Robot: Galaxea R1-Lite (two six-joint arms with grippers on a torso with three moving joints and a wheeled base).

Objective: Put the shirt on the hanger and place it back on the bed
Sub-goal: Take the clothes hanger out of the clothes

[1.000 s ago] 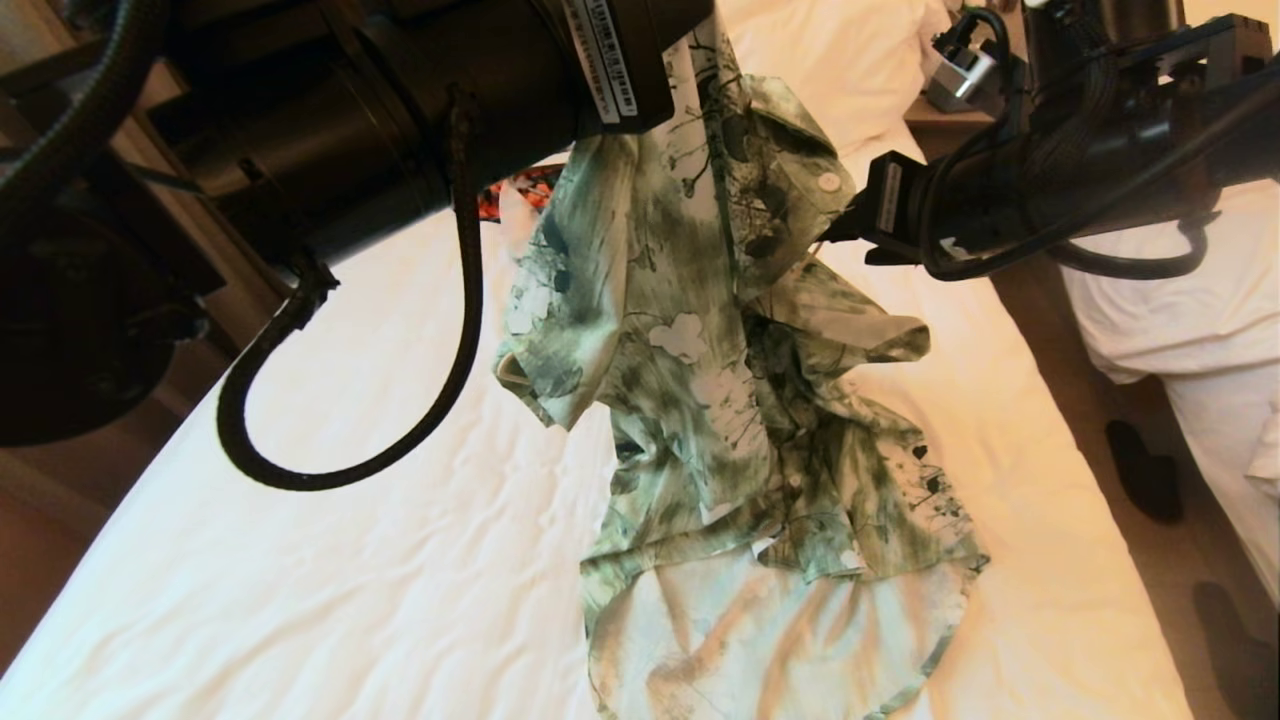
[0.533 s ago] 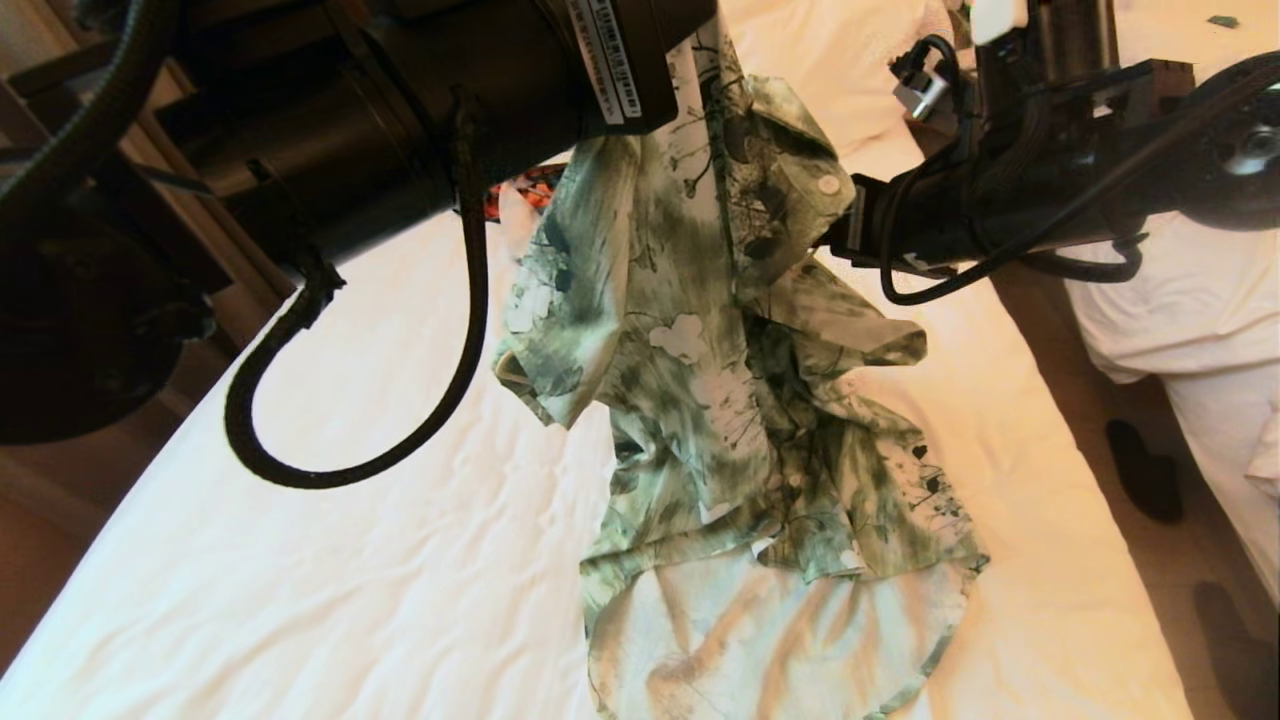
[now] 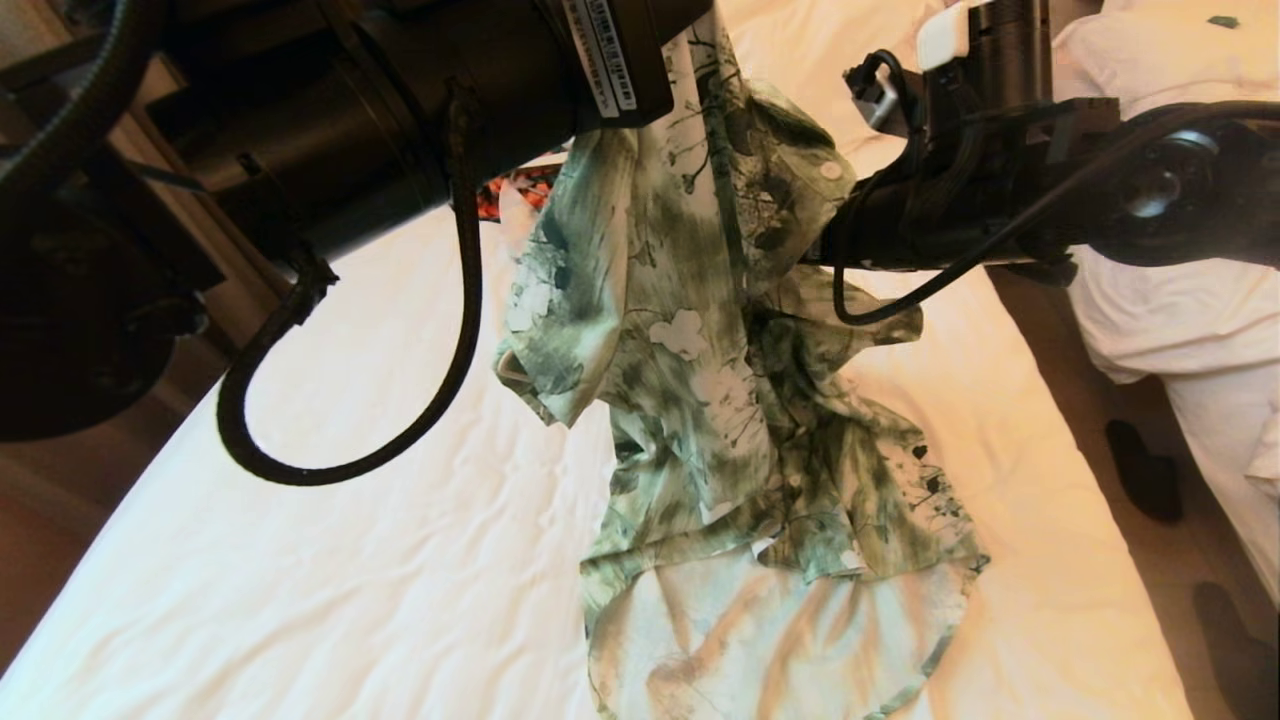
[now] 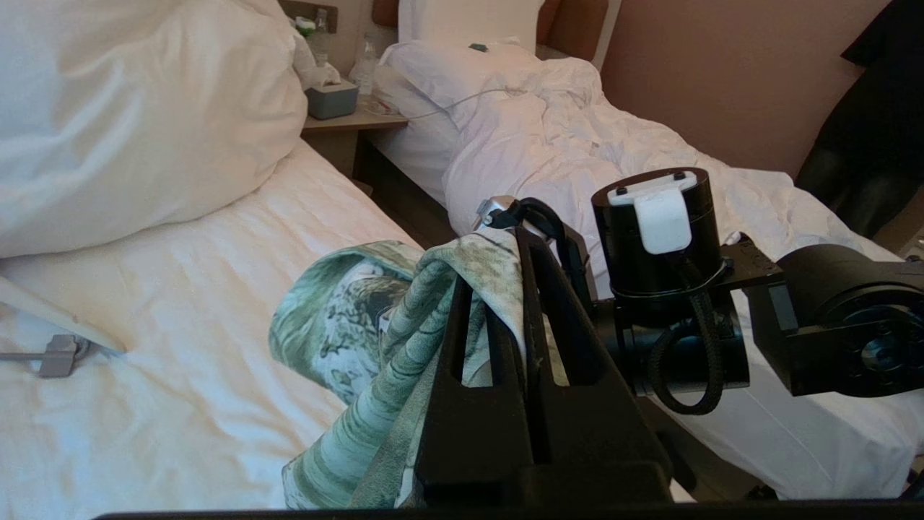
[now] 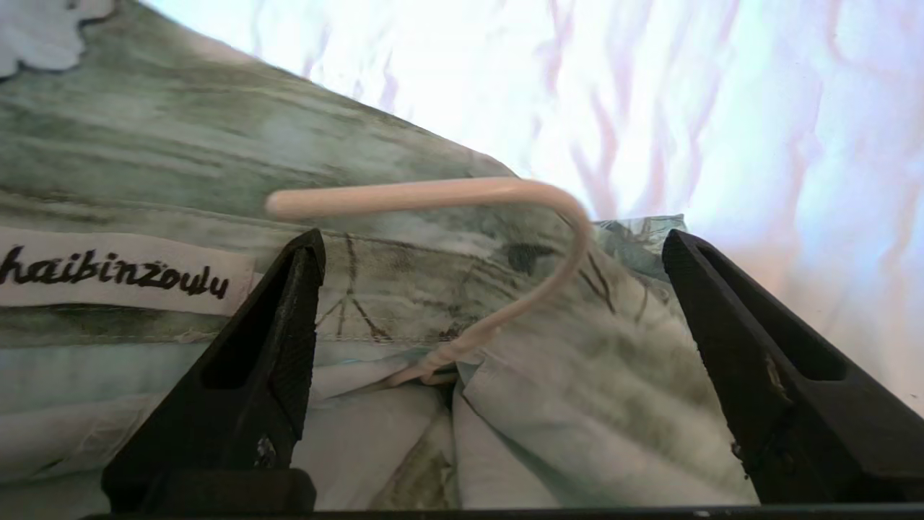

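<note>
- Our left end effector [image 4: 505,318] clamps the shirt [image 3: 720,380] above the bed [image 3: 300,500].
- Our right end effector [image 5: 491,289], released, frames the hanger [image 5: 505,217]; next, we judge, grasp its hook.

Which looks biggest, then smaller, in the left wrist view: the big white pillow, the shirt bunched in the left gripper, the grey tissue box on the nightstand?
1. Pillow
2. Shirt, pinched in the shut left gripper
3. Tissue box

The box sits farthest from the camera, so its true size is unsure.
</note>
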